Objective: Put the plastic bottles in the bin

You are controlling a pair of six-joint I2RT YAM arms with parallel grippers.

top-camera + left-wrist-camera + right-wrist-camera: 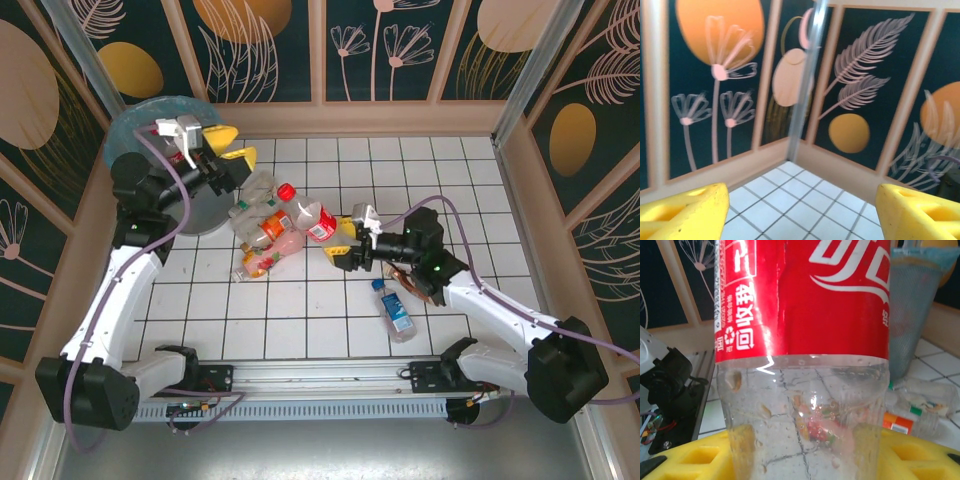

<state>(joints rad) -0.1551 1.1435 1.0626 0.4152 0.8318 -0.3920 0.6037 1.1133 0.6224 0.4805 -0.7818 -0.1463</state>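
The left arm point(150, 195) covers much of the bin point(130, 118) at the far-left corner of the tabletop point(480, 200). In the right wrist view, the red-labelled bottle point(805, 315) runs off the top edge.

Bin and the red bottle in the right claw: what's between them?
A heap of plastic bottles lies between the bin and the red-labelled bottle, seen in the top view.

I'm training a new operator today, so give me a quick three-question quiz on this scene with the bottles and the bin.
1. True or false: the left gripper is shut.
2. What label colour has the bottle in the right gripper? A blue, B red, C brown.
3. Which arm's gripper is nearer the bin?

Key: 1 false, its fingers stand wide apart with nothing between them. 2 B. 3 the left.
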